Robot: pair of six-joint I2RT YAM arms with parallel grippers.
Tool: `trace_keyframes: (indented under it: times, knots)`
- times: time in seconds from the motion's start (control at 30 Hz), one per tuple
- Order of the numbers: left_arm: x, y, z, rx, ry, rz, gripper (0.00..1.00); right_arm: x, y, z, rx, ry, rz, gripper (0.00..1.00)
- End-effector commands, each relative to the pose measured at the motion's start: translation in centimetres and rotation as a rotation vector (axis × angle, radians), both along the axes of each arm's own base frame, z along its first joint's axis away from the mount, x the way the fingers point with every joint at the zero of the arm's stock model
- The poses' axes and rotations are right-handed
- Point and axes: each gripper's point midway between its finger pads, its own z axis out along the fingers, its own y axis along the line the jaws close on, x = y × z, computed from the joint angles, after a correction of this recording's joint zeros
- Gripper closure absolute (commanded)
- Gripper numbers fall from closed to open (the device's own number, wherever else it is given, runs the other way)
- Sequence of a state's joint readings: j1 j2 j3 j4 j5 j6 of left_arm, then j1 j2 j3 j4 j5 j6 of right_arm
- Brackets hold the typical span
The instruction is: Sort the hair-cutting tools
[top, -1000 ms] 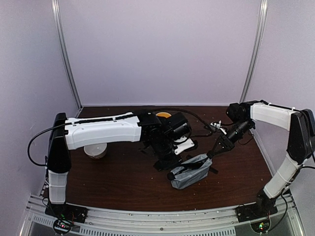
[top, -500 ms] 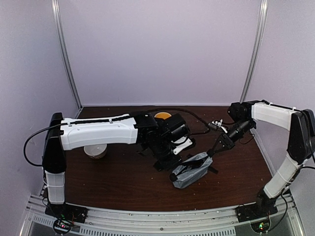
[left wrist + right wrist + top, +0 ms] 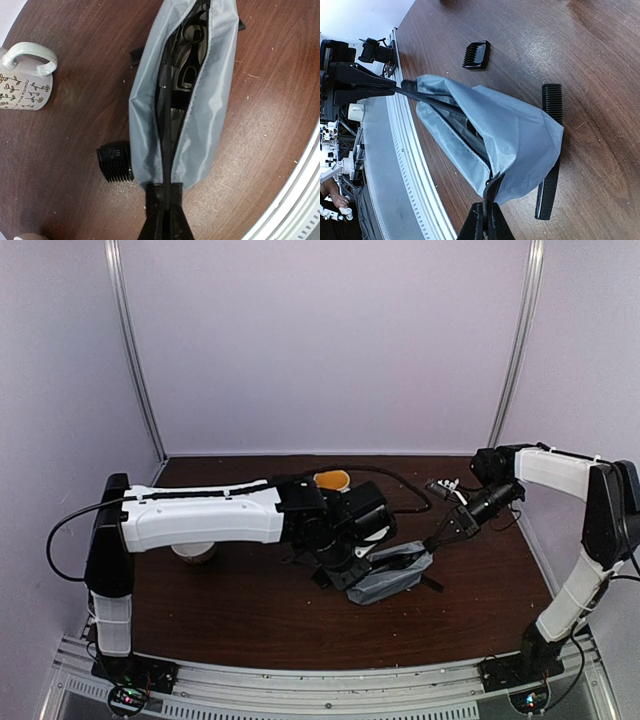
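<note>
Dark wooden tabletop [image 3: 250, 610] lies under a grey pouch [image 3: 205, 120], half hidden overhead by the left arm [image 3: 200, 515]. Both the left gripper [image 3: 163, 195] and right gripper [image 3: 487, 197] are clamped tight, the left on a long thin black tool, the right on one pouch end. Only the left wrist view shows scissors [image 3: 191, 35] inside. The right wrist view shows a comb [image 3: 551, 105] partly beneath and a black block [image 3: 476, 54] nearby.

The left hand [image 3: 164, 192] pinches a long thin black tool over the open grey pouch [image 3: 205, 125]; scissors [image 3: 191, 32] lie inside, a black block [image 3: 115, 162] near its side, a mug [image 3: 25, 82] well apart on the desk [image 3: 260, 125]
</note>
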State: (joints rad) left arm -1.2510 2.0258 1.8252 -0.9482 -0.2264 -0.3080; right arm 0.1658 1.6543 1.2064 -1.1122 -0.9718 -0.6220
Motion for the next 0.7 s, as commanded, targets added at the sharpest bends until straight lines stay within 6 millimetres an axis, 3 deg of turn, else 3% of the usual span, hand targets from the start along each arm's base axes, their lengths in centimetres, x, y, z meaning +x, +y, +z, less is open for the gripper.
trace_keyframes:
  times: [0.0, 0.37, 0.67]
  knots:
    - [0.7, -2.4, 0.5, -0.054, -0.008, -0.040, 1.00, 0.0, 0.3, 1.0, 0.036, 0.021, -0.002, 0.98]
    - [1.3, -5.2, 0.0, -0.087, -0.011, -0.151, 1.00, -0.5, 0.4, 1.4, 0.058, 0.030, 0.016, 0.97]
    - [4.3, -3.5, -1.1, -0.051, 0.006, -0.157, 1.00, -0.8, 0.5, 1.2, 0.066, 0.052, 0.034, 0.97]
